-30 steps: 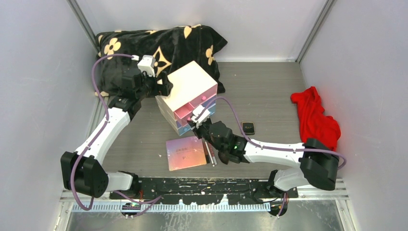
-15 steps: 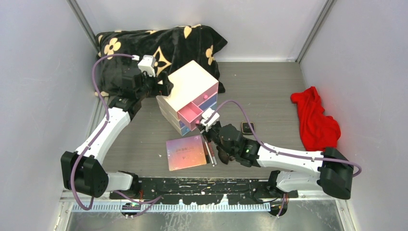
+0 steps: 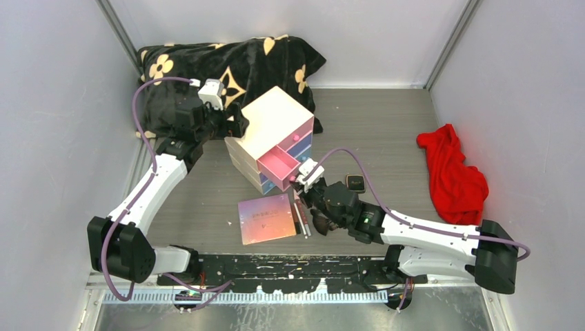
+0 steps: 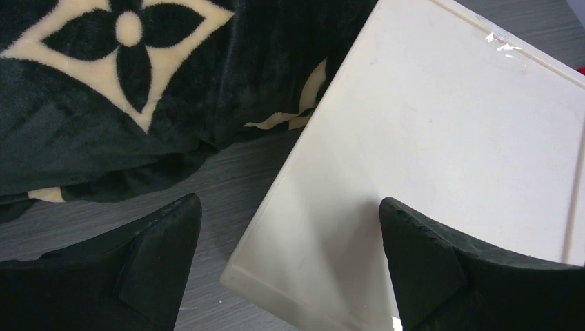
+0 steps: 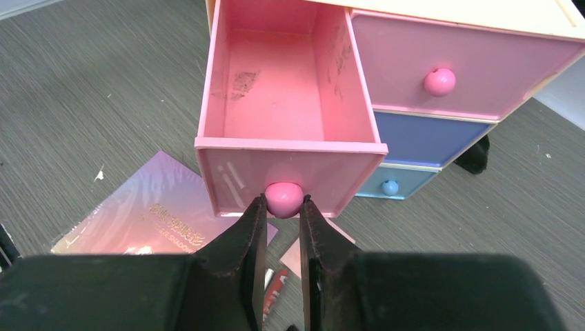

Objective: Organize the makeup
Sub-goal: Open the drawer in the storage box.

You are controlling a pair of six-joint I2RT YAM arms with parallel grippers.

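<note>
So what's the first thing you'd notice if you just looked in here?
The open pink plastic drawer sticking out of the cream box mid-table, with the right claw pinching its round pink knob. Behind it, at the back left, lies a fluffy black blanket with cream flowers; a bright red cloth sits far right.

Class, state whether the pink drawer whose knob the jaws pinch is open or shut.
Open: the pink drawer stands pulled out of the cream box, bare inside showing, right arm's jaws closed on its knob.
</note>
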